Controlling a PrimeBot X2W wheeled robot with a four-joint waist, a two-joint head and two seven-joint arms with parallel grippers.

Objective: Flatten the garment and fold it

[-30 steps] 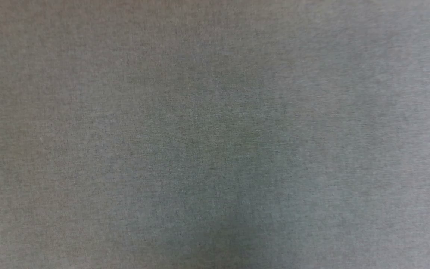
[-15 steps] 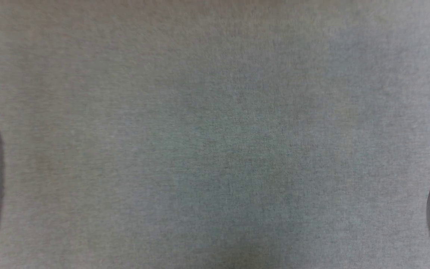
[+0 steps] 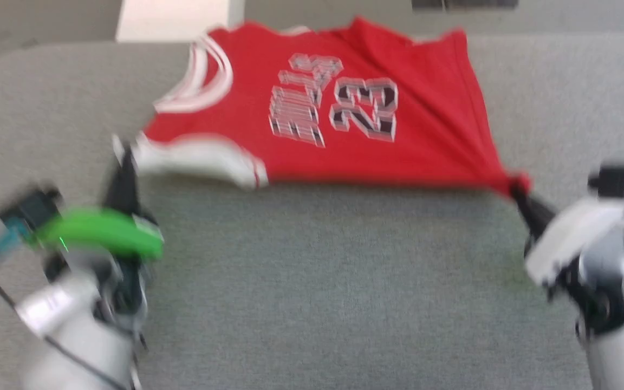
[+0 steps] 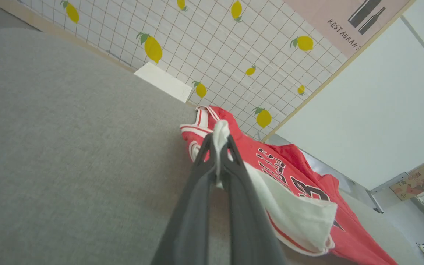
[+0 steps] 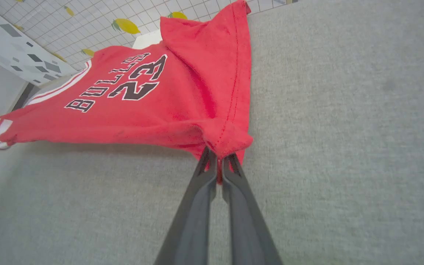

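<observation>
Both ends are clamped on cloth. My left gripper [image 4: 217, 143] is pinched shut on the white sleeve [image 4: 296, 217] of the red jersey [image 3: 426, 124]. My right gripper [image 5: 218, 160] is pinched shut on a red hem corner. Jersey is stretched between them, near edge raised off the grey tabletop [image 3: 312, 281], far part lying on it, "23" print up. Head view is blurred.
</observation>
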